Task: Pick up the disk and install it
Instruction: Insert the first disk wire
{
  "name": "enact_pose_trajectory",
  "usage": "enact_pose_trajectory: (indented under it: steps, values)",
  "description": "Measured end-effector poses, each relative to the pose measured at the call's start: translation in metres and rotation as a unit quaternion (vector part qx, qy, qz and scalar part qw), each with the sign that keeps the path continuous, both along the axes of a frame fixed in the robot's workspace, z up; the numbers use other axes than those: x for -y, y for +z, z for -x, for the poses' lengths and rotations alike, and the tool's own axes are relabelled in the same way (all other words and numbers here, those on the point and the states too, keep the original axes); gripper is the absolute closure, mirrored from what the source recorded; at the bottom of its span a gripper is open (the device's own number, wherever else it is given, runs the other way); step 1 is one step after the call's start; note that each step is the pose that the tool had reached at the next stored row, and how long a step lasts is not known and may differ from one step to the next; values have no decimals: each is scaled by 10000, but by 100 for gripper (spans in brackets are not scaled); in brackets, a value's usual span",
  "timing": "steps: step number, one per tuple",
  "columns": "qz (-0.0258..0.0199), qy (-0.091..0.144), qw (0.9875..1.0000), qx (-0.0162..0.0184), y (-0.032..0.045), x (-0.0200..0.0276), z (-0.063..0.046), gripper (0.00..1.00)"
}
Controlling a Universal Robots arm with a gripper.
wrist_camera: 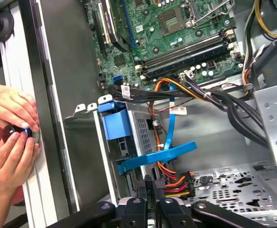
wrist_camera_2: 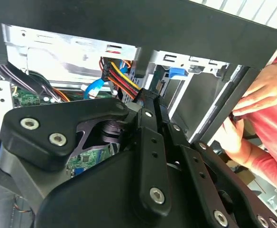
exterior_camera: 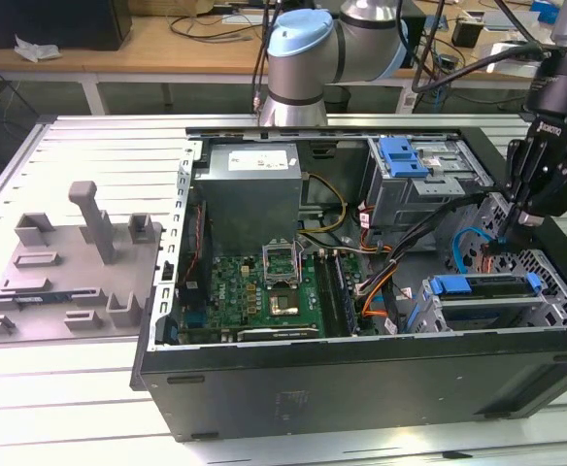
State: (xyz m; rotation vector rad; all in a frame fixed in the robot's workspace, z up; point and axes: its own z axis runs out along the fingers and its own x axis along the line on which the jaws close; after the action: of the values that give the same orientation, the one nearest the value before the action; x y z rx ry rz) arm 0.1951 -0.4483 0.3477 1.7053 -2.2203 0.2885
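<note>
Disk (exterior_camera: 487, 289): silver metal, blue-edged

**Silver, Pale Blue and Matte Black**

The arm (exterior_camera: 303, 58) is showing silver-grey tubes and a pale blue joint cap (exterior_camera: 298, 39) at the top of the exterior view. In the second wrist view the gripper (wrist_camera_2: 145, 97) is showing matte black linked bars dotted with silver screws (wrist_camera_2: 157, 194).
</note>
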Motion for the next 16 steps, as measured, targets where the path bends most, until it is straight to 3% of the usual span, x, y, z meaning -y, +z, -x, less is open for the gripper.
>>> enact_pose_trajectory:
  steps: [5,12,16]
  values:
    - [-37,75,10000,9,0,85,25,84]
    - [-189,250,9995,14,0,115,42,84]
    - [-245,388,9989,14,0,147,67,84]
